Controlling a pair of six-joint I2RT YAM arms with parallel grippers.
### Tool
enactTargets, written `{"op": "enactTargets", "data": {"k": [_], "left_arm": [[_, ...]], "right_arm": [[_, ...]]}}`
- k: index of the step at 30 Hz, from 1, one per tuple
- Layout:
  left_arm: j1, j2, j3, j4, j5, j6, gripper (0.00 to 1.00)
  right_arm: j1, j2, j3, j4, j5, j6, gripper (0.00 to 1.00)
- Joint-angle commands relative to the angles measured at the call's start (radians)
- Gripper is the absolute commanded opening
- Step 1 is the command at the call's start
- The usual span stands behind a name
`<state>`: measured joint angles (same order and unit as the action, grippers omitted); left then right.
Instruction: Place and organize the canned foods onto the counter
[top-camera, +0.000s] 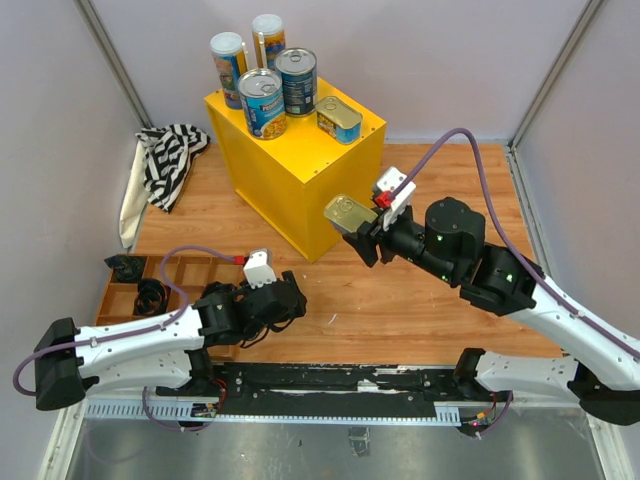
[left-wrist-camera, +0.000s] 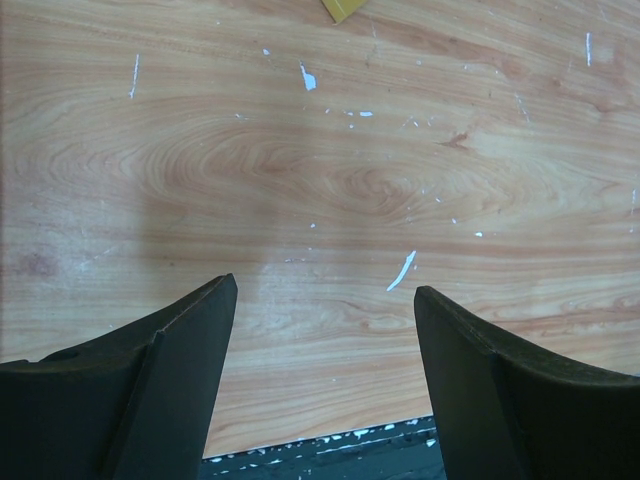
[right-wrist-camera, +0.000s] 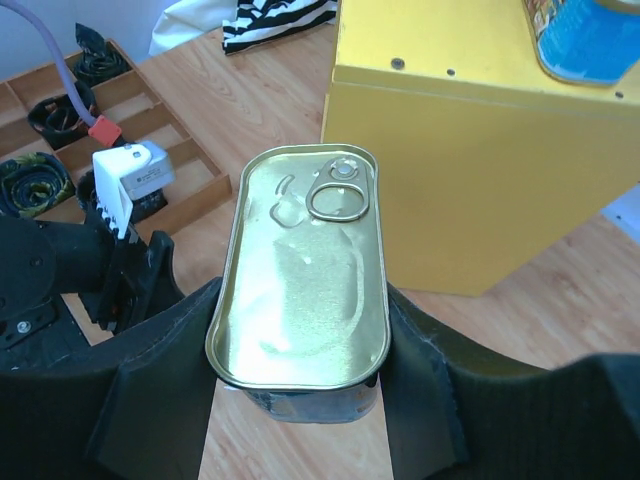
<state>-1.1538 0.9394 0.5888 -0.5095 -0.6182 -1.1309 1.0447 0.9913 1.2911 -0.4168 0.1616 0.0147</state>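
The right gripper (right-wrist-camera: 305, 340) is closed on the long sides of a flat gold tin (right-wrist-camera: 300, 250), pull-tab lid facing up, held in the air just beside the side of the yellow box (top-camera: 290, 175). On the box top stand two tall slim cans (top-camera: 228, 62), two blue-labelled cans (top-camera: 262, 102) and a second gold tin (top-camera: 339, 119). The left gripper (left-wrist-camera: 325, 290) hangs over the bare wooden table (left-wrist-camera: 330, 170), jaws wide apart and empty
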Motion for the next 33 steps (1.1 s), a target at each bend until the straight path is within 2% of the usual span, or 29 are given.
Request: {"op": "enactTargets", "data": {"k": [1,14,26,33], "left_arm": [[0.003,0.02,0.032,0.018,-0.029,-0.005,0.76],[0.003,0.004,0.013,0.021,-0.032,-0.003,0.76],[0.002,-0.097,0.025,-0.097,-0.049,-0.049,0.75],[0.003,-0.118,0.015,-0.113,-0.049,-0.052,0.75]], "right_arm": [[0.004,0.051,0.106,0.081,-0.009,-0.07,0.01],[-0.107,0.234,0.299,0.157,-0.121,-0.072,0.0],[-0.227,0.371,0.32,0.314,-0.213,0.005,0.0],[-0.282,0.449,0.345,0.363,-0.259,0.047,0.01]]}}
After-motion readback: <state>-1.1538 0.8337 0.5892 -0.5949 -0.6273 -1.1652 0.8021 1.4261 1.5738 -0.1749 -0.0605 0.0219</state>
